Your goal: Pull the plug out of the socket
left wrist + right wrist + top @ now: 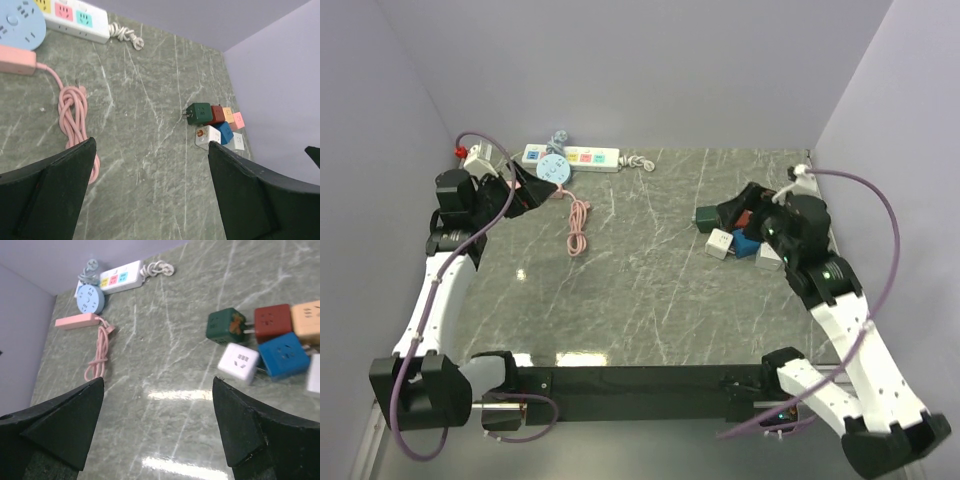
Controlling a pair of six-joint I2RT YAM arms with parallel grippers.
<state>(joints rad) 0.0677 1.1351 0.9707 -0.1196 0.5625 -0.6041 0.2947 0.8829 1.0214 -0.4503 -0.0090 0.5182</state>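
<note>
left gripper (151, 147) wide open, empty | right gripper (157, 382) wide open, empty, near cubes (282, 355) | socket (585, 156) well apart

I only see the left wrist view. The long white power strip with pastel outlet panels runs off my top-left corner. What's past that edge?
Observer: The long white power strip extends left past the round pale-blue outlet disc overlapping it.
Operator: Anything behind it?
Observer: A coiled grey-blue cord by the wall.
Operator: And the right gripper?
Observer: The right gripper is open, empty, near the coloured cube adapters.
</note>
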